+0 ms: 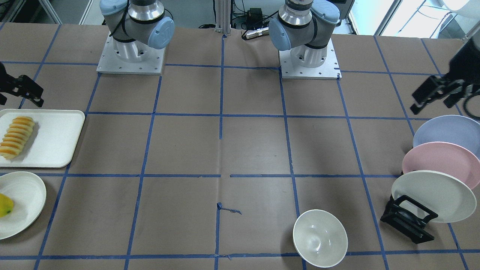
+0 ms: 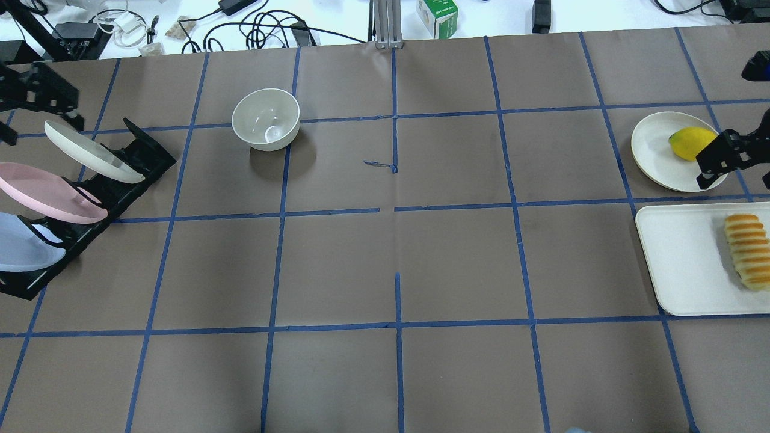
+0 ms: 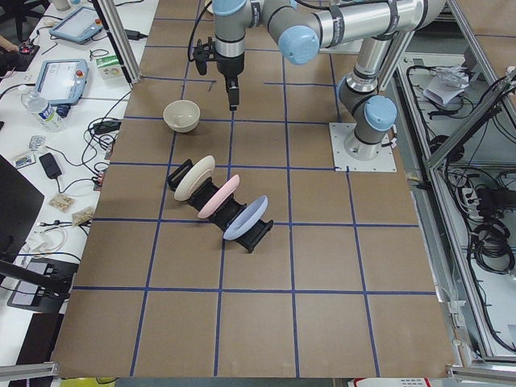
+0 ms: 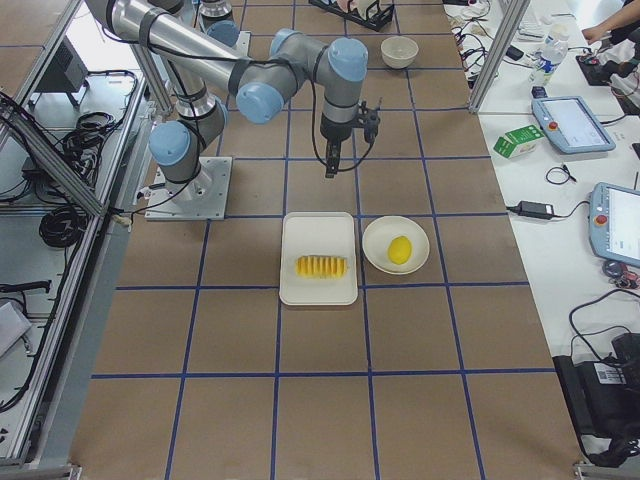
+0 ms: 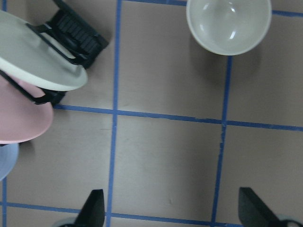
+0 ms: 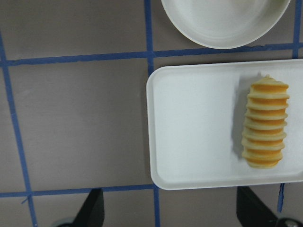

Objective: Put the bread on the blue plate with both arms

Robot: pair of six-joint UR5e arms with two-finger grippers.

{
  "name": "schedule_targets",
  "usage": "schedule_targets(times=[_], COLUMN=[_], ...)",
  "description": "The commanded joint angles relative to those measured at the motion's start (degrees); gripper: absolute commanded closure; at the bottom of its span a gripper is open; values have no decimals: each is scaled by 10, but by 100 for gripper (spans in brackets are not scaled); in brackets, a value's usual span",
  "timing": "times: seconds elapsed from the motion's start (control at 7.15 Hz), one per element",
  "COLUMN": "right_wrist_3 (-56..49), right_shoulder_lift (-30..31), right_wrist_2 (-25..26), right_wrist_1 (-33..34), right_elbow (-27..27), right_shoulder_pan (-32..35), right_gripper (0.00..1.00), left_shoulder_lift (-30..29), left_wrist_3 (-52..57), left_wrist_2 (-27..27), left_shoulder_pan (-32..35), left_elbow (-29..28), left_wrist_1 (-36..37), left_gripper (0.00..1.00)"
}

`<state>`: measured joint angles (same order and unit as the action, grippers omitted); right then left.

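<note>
The bread (image 1: 17, 137) is a ridged yellow-orange loaf lying on a white tray (image 1: 56, 138); it also shows in the overhead view (image 2: 746, 251) and the right wrist view (image 6: 265, 124). The blue plate (image 1: 450, 133) stands tilted in a black rack (image 1: 408, 221), at the end nearest the robot; it also shows overhead (image 2: 24, 243). My left gripper (image 1: 431, 105) hangs open and empty above the table beside the rack (image 5: 173, 213). My right gripper (image 1: 18, 99) hangs open and empty above the table beside the tray (image 6: 170, 213).
A pink plate (image 1: 438, 161) and an off-white plate (image 1: 435, 195) stand in the same rack. A white bowl (image 1: 320, 238) sits on the table. A small off-white plate (image 1: 22, 202) beside the tray holds a yellow fruit (image 1: 5, 205).
</note>
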<state>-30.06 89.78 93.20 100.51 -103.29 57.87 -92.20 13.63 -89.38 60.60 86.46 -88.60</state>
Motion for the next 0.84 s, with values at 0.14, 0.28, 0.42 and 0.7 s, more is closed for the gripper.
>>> schedule_targets(times=[0.14, 0.28, 0.42, 0.7], right_wrist_3=[-152, -162, -163, -163], right_shoulder_lift=[-129, -155, -170, -202], right_wrist_2=[36, 36, 37, 40], right_wrist_1=[174, 189, 191, 195], right_elbow=[-5, -4, -4, -6], right_shoulder_pan=[-86, -95, -96, -98], right_gripper=[0, 0, 0, 0], left_shoulder_lift=[-64, -92, -119, -164], left_wrist_3=[-5, -5, -5, 7], left_wrist_2=[4, -1, 0, -2], left_shoulder_pan=[-165, -172, -193, -233], left_elbow=[6, 0, 0, 12], left_wrist_1=[132, 136, 137, 154], left_gripper=[0, 0, 0, 0])
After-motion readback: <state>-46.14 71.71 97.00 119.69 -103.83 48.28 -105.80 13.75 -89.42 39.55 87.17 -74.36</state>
